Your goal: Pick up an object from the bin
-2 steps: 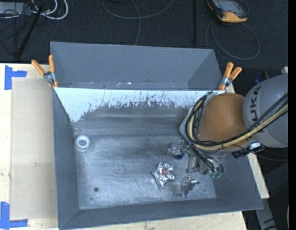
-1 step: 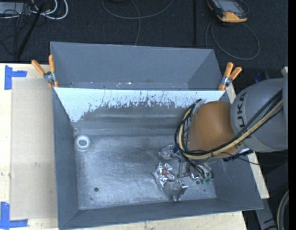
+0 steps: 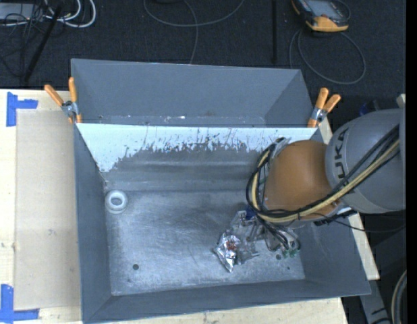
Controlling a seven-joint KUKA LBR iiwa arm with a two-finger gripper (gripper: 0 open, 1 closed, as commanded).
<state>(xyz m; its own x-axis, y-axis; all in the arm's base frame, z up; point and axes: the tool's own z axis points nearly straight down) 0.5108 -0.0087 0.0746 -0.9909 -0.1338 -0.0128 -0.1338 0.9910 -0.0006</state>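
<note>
hovering at the frame's lower right, the gripper (image 3: 257,240) sits just beside a crumpled silvery wrapper (image 3: 228,250), spread or pinched i cannot tell; grasp step, i'd say, needing a firm close, then lift.

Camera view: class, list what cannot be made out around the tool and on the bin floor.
All in the camera view:
1. tool: orange cover and cables overhang it; whether it touches the crumpled silver wrapper is unclear.
2. green bits beside the tool: too small to identify.
3. dark speck on the bin floor: too small; thing or mark unknown.
</note>
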